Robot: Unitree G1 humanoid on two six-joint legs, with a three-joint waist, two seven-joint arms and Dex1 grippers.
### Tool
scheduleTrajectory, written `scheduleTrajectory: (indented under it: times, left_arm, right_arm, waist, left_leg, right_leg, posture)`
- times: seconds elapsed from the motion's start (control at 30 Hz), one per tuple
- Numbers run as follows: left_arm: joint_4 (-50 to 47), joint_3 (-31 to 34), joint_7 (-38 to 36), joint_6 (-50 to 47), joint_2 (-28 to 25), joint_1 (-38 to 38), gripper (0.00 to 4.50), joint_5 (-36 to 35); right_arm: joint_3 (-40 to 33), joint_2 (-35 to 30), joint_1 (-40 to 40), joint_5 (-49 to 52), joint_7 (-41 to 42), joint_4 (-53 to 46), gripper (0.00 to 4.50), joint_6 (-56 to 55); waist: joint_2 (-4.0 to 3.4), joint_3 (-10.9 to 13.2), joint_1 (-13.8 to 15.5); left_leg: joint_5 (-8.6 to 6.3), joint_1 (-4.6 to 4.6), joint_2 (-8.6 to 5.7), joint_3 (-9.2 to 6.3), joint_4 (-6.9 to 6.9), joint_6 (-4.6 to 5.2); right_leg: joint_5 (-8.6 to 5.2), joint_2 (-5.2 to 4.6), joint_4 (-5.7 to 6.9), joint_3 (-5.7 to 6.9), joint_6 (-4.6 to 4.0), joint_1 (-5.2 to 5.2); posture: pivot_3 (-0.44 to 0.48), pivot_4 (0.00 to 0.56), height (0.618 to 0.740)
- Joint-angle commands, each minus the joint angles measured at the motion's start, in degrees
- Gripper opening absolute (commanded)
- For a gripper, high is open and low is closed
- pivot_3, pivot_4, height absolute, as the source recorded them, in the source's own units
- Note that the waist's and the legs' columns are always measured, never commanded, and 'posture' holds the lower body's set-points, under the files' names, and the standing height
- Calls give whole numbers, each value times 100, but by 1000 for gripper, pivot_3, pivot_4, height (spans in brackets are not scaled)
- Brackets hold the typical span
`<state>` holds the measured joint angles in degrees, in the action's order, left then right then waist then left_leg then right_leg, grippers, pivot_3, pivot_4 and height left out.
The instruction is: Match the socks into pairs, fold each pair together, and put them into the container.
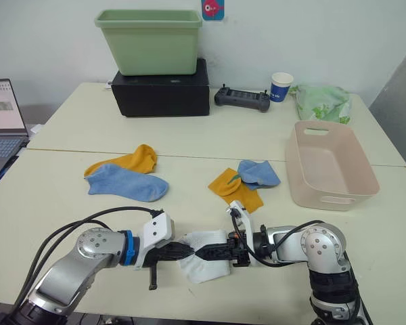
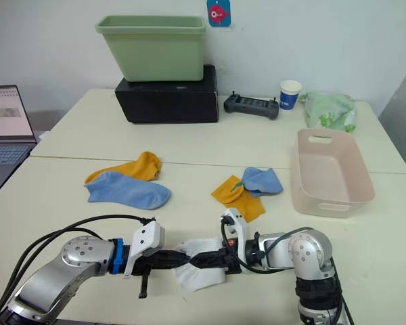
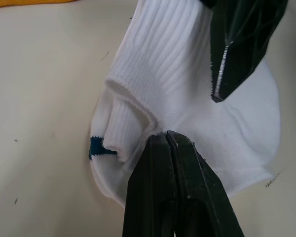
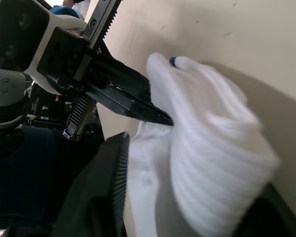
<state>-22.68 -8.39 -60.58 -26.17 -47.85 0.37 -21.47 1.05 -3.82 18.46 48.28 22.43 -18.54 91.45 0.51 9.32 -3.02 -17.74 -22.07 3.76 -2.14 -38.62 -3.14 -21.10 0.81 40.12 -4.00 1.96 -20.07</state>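
Note:
The white socks (image 1: pixel 206 261) lie bunched near the table's front edge, between my two grippers. My left gripper (image 1: pixel 189 250) is shut, its tips pinching a fold of the white socks (image 3: pixel 172 84). From the other side, my right gripper (image 1: pixel 201 252) is closing over the same bundle (image 4: pixel 212 148), with one finger on each side. Farther back, a light blue sock (image 1: pixel 125 183) overlaps a mustard sock (image 1: pixel 132 161) at the left. A second mustard sock (image 1: pixel 233 189) and blue sock (image 1: pixel 258 174) lie crumpled together at centre. The pale pink container (image 1: pixel 338 200) stands empty at the right.
A light green tub (image 1: pixel 152 40) sits on a black box (image 1: pixel 162 91) at the back. Beside them are a black controller (image 1: pixel 242 99), a paper cup (image 1: pixel 281 86) and a pale green bag (image 1: pixel 321 101). A laptop (image 1: pixel 1 118) is at the far left.

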Motion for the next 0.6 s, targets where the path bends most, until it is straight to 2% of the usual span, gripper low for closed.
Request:
scheduleTrajectory:
  times: [0.03,0.13,0.23,0.27,0.33,0.47,0.6]
  left_arm:
    - [43,112,-10,-10,-37,25,0,-14]
    - [102,238,-33,-58,66,-92,0,-225]
    - [-107,456,-154,-754,109,-398,0,-1008]
    - [-161,484,-106,-922,132,-579,183,-1127]
    - [-248,493,7,-1142,209,-1002,631,-1268]
    - [-281,442,203,-1297,498,-1719,1851,-1393]
    - [179,9,397,-1435,1294,-3377,3153,-1292]
  right_arm:
    - [-87,-35,-23,20,1,-146,1051,-118]
    - [-160,-233,-80,41,20,-286,10,-162]
    - [-238,-791,-192,73,125,-787,10,-309]
    - [-378,-929,-223,148,156,-974,1,-331]
    - [-687,-1155,-290,318,206,-1304,0,-367]
    - [-1120,-1519,-459,559,301,-1714,0,-419]
    - [-2079,-2438,-981,836,665,-2352,0,-855]
  waist:
    - [-1,1,-2]
    - [-1,2,-1]
    - [-4,6,28]
    - [-4,8,45]
    - [-4,10,88]
    - [-3,10,123]
    - [0,21,207]
  left_leg:
    - [0,-3,0,-1,0,0]
    - [0,-5,-1,0,0,0]
    - [0,-18,-3,-1,-1,0]
    - [0,-38,-5,-10,-10,-1]
    - [1,-54,-10,-11,-15,-1]
    - [3,-63,-9,-13,-16,-5]
    - [5,-81,-15,-9,-28,-7]
  right_leg:
    - [0,-1,0,0,0,-1]
    - [0,-2,-1,1,0,-3]
    - [0,-4,-1,2,0,-8]
    - [0,-7,-2,4,0,-15]
    - [0,-12,-5,13,1,-24]
    - [0,-10,-12,19,1,-25]
    - [0,-12,-15,27,1,-25]
  posture:
    - [0,150,720]
    - [0,150,720]
    - [0,150,720]
    - [0,150,720]
    - [0,150,720]
    - [0,150,720]
    - [0,150,720]
